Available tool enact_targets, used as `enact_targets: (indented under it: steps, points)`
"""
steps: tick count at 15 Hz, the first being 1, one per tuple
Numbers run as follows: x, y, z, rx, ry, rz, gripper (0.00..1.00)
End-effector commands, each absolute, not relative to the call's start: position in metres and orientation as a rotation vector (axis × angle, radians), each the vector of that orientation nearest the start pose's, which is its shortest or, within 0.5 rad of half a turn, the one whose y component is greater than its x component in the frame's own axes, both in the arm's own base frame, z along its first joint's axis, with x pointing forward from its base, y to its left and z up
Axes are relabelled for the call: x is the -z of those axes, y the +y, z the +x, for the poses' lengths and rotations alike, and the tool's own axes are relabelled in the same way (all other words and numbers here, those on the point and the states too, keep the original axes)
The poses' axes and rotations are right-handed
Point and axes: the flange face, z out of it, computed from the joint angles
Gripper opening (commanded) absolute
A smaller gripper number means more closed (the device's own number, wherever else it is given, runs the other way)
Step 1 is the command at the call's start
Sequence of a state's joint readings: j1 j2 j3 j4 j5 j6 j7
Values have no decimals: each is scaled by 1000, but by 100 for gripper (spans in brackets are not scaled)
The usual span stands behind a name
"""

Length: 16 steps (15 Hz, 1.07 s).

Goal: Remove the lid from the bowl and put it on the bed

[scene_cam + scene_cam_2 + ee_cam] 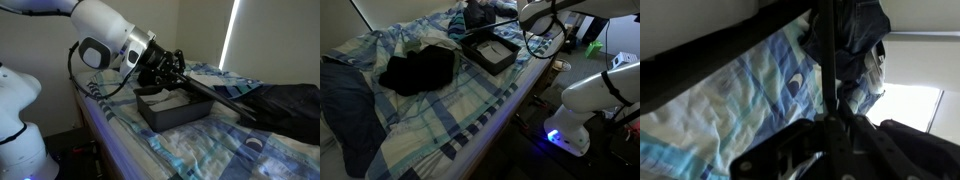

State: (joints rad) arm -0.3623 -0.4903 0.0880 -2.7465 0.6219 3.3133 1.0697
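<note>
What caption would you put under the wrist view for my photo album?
From the robot's wrist: a blue checked blanket, dark clothes heaped beyond it, all dim and blurred.

The bed sheet (470, 110) has blue and white checks. The bowl (165, 112) is dark grey. The robot arm (100, 25) is white. The clothes (418, 70) are black.

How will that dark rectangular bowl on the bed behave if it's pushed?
The bowl is probably stiff: its walls look straight. Low and wide, it seems unlikely to tip. On the rumpled plaid bedding, it may drag or snag rather than slide.
</note>
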Motion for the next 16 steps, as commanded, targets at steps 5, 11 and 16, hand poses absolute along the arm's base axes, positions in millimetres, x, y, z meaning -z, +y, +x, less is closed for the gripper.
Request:
enact_targets:
  steps: [5,11,16]
  points:
    - [-495,-212,329,1224,2081,-1001,4]
    - [-492,-230,308,1269,2140,-907,4]
    - [-480,-200,330,1145,2110,-1099,1]
